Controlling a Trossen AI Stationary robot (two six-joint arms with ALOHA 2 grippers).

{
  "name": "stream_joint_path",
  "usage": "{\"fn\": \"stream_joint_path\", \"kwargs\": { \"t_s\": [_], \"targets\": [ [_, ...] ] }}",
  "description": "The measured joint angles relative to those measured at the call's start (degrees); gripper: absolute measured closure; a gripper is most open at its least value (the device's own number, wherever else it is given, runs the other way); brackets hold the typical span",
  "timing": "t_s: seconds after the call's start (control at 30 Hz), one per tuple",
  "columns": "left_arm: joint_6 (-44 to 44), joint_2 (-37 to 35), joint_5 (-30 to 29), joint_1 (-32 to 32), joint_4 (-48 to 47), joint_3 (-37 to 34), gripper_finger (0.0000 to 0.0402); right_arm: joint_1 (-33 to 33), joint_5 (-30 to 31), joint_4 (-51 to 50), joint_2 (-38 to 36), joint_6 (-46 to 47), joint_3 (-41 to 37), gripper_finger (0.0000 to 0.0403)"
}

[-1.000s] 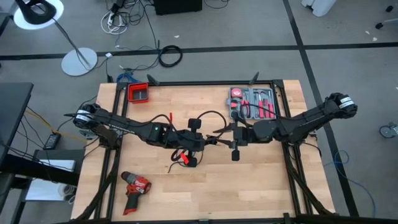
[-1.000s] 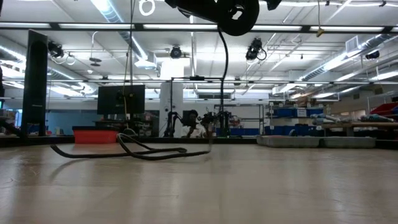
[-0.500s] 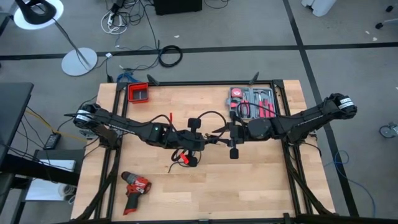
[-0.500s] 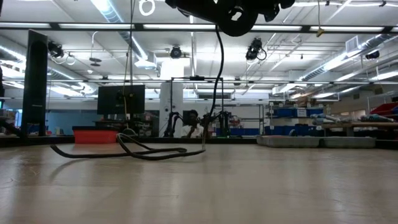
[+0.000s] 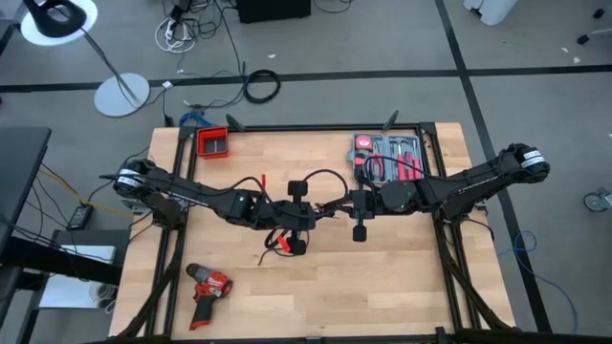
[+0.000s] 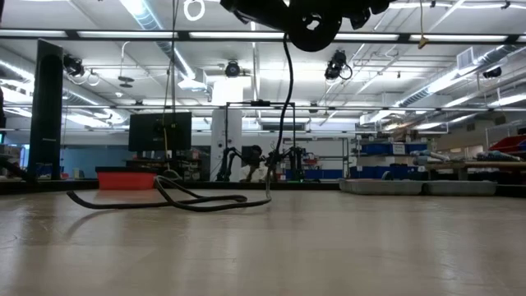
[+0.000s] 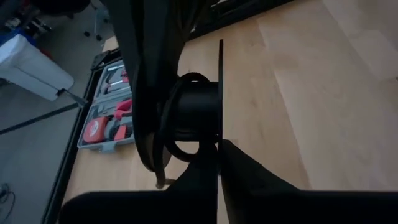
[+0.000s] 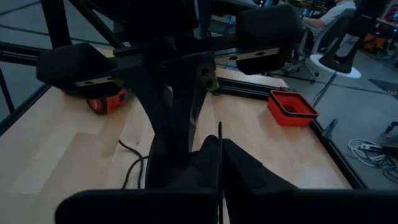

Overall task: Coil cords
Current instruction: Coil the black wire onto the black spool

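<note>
High view: we saw both claws, left (image 5: pixel 308 216) and right (image 5: pixel 346 205), clenched on the cord (image 5: pixel 320 182) mid-worktop (image 5: pixel 402 277), with bare wood toward the near edge beside the drill (image 5: pixel 207 287).

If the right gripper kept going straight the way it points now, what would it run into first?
Most likely the left gripper. The right gripper is shut and points across the table at it, fingertips almost meeting over the black cord. How much gap remains is hard to judge.
</note>
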Motion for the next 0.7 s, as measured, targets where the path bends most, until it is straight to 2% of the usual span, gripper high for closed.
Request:
{"fn": "stream_joint_path", "kwargs": {
  "t_s": [0.43, 0.7],
  "targets": [
    [-6.01, -3.12, -0.91, -0.04, -1.48, 0.11, 0.0299, 0.47, 0.74, -4.17, -2.3, 1.57, -0.32, 0.0402],
    [-11.33, -4.5, 0.69, -1.25, -6.91, 0.2, 0.0293, 1.05, 1.36, -3.74, -5.47, 1.06, -0.33, 0.0402]
  ]
}}
